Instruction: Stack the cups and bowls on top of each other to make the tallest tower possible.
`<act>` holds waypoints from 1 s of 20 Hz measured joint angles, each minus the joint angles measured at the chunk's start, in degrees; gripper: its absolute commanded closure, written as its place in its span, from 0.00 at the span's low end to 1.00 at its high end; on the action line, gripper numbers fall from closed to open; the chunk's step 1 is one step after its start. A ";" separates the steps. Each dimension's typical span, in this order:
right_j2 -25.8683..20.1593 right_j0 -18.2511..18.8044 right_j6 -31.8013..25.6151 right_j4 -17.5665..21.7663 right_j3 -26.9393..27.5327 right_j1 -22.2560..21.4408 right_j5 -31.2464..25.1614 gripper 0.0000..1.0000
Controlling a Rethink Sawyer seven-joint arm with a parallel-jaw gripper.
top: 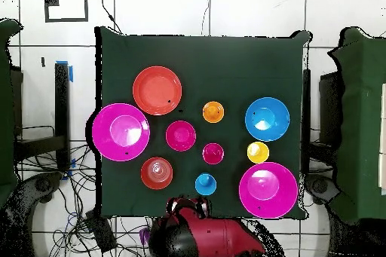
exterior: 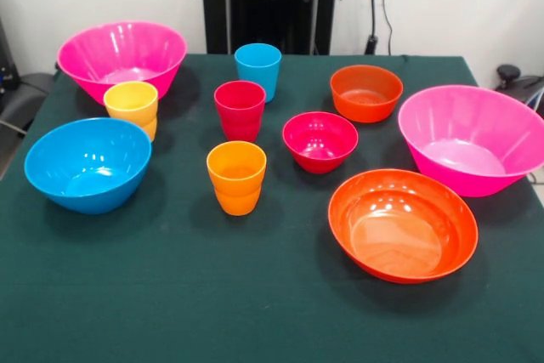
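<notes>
All cups and bowls stand apart, upright, on the green table (exterior: 170, 295). In the middle are the blue cup (exterior: 257, 70), red cup (exterior: 240, 110) and orange cup (exterior: 236, 177). The yellow cup (exterior: 132, 108) stands in front of a large pink bowl (exterior: 121, 57), next to the blue bowl (exterior: 87, 164). On the right are the small orange bowl (exterior: 366, 93), magenta-red bowl (exterior: 320, 141), second pink bowl (exterior: 472, 138) and shallow orange bowl (exterior: 402, 224). The red arm (top: 211, 235) is drawn back at the base; my gripper (top: 190, 207) is near the table edge by the blue cup (top: 205, 184).
The robot's black pedestal (exterior: 270, 2) stands behind the table's far edge. Cables (top: 45, 186) lie on the floor beside the table. Green-covered furniture (top: 366, 118) stands to one side in the overhead view.
</notes>
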State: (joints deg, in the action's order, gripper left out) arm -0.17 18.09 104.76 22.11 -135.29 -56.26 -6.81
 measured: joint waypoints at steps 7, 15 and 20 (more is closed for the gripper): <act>1.15 -2.92 0.00 0.93 0.10 7.27 8.85 0.00; 4.80 -5.10 0.00 2.12 2.81 18.32 16.13 0.00; 6.90 -5.25 0.00 2.80 3.86 19.85 15.61 0.00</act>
State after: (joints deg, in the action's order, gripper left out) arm 6.73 12.84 104.76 24.91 -131.44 -36.41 8.80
